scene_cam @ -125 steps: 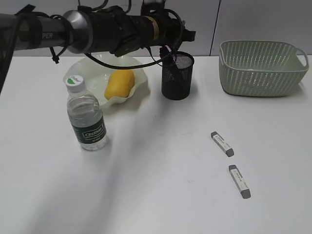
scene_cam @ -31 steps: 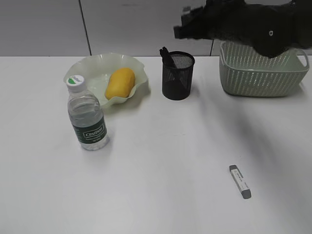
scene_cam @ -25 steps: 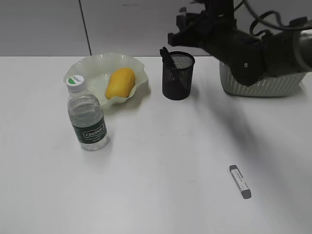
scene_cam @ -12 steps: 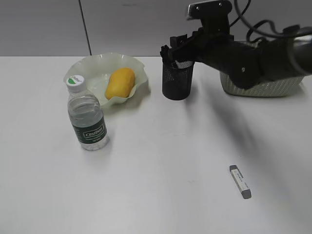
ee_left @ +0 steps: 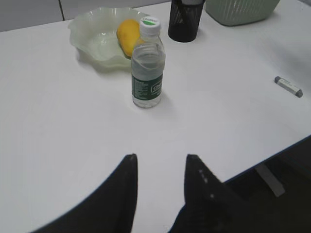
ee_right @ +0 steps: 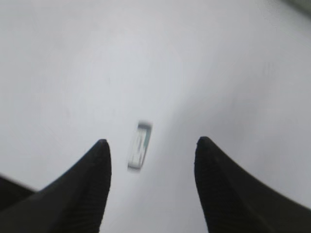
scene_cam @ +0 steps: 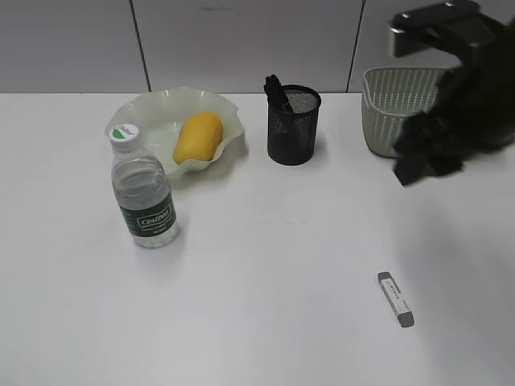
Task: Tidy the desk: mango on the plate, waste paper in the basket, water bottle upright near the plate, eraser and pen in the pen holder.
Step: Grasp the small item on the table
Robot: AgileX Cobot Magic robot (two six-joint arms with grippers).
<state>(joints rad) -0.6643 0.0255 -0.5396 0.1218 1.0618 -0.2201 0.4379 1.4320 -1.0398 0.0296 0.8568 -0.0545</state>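
Observation:
The mango [scene_cam: 198, 137] lies on the pale green ruffled plate [scene_cam: 145, 117]. The water bottle [scene_cam: 143, 191] stands upright just in front of the plate. The black mesh pen holder [scene_cam: 293, 126] has a dark pen end sticking out. One white eraser with grey ends [scene_cam: 395, 299] lies on the desk [scene_cam: 265, 265] at the front right. My right gripper [ee_right: 151, 143] is open and empty above that eraser [ee_right: 139, 152]; its arm [scene_cam: 455, 121] blurs in front of the basket [scene_cam: 385, 112]. My left gripper [ee_left: 159, 158] is open and empty near the desk's front edge. No waste paper shows.
In the left wrist view the bottle [ee_left: 147, 73], plate [ee_left: 92, 36], pen holder [ee_left: 185, 22], basket [ee_left: 238, 8] and eraser [ee_left: 288, 87] all show. The desk's edge runs at the lower right there.
My right arm has swung away from above the pen holder, right and down toward the remaining eraser. One eraser seen five seconds ago is gone from the desk. The left arm has left the exterior view.

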